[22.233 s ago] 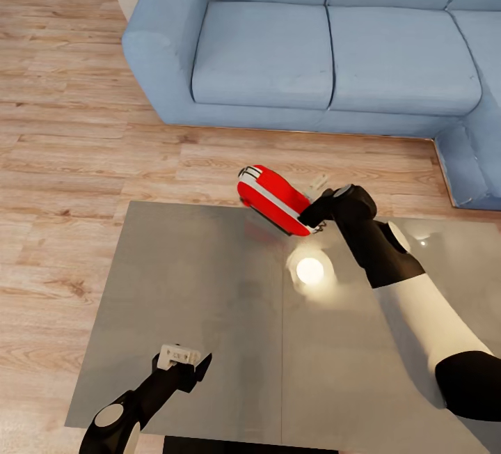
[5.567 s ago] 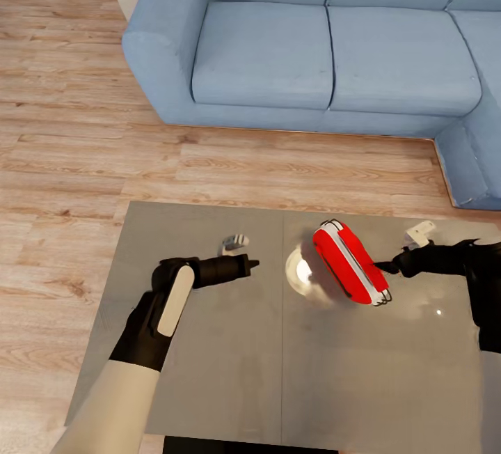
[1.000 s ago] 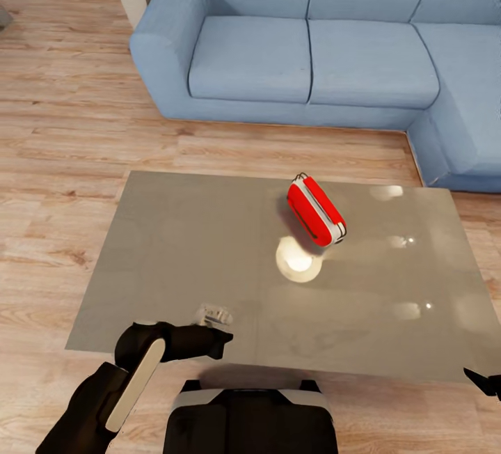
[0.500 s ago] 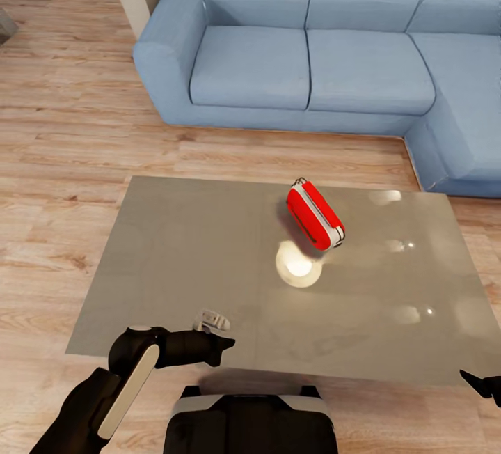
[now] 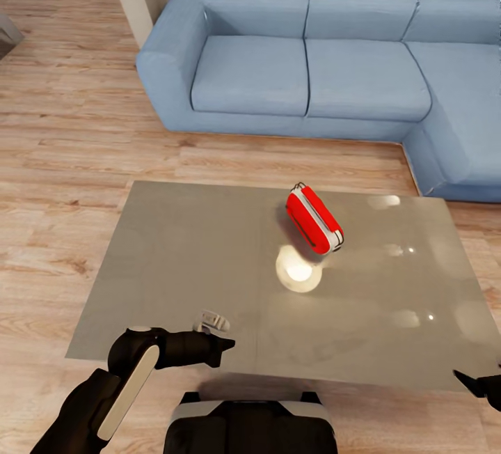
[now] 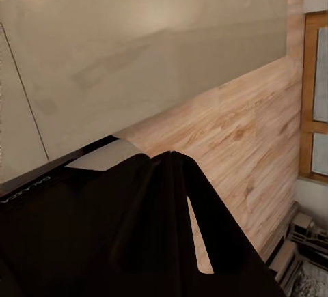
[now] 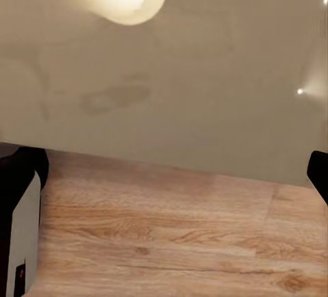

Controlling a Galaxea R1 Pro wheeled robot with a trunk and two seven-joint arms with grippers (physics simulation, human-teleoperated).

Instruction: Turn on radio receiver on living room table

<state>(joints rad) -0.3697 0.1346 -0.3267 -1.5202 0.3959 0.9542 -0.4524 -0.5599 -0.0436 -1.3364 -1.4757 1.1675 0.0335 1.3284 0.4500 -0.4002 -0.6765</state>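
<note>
head: high, facing down over table | wrists: close, apparently above its near edge

table: glossy grey (mirror-like) | radio receiver: shiny red | floor: wood planks | sofa: blue cloth

The radio receiver, a small bright red rounded box with white side trim and a thin metal handle at its far end, lies tipped over at a slant on the table, a large low rectangle with a glossy grey top, toward its far edge, right of centre, free of either gripper
</note>
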